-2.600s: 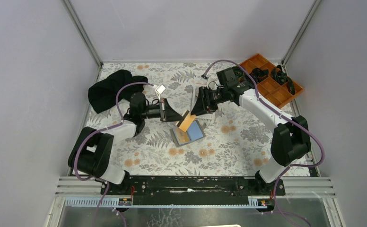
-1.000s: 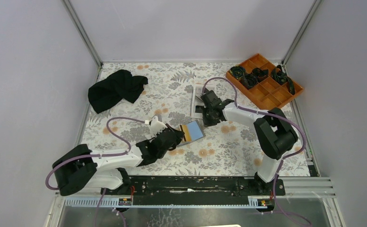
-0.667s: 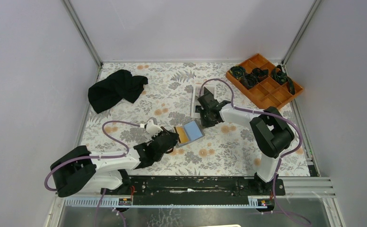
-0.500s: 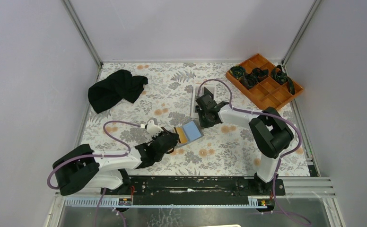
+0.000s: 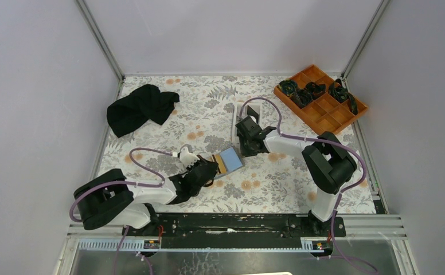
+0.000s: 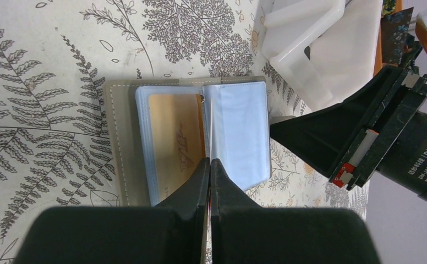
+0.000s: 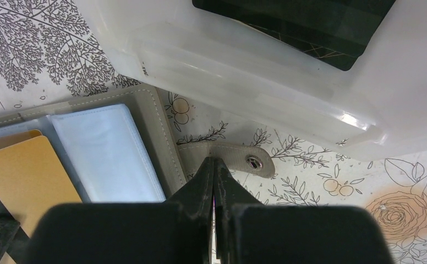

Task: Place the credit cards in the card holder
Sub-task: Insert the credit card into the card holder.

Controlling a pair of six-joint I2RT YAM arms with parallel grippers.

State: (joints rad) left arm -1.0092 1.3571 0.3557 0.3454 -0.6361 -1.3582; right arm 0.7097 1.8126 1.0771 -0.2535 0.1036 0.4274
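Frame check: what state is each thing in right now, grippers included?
card holder: open, flat on the table, sleeves up.
orange-gold card: in the holder, apparently sleeved.
black card: in the white tray.
left gripper: shut on a second orange-gold card, over the holder's sleeves.
right gripper: shut, at the holder's snap strap.
black cloth: crumpled.
orange compartment tray: partly filled.

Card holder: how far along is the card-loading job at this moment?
Done: the orange-gold card appears seated in a sleeve of the open card holder. In hand: a second orange-gold card, held by the left end effector. The left end effector is shut over the holder's open pages, and the right end effector is shut by the snap tab. Left: at least one dark card lies in the white tray, not yet loaded.
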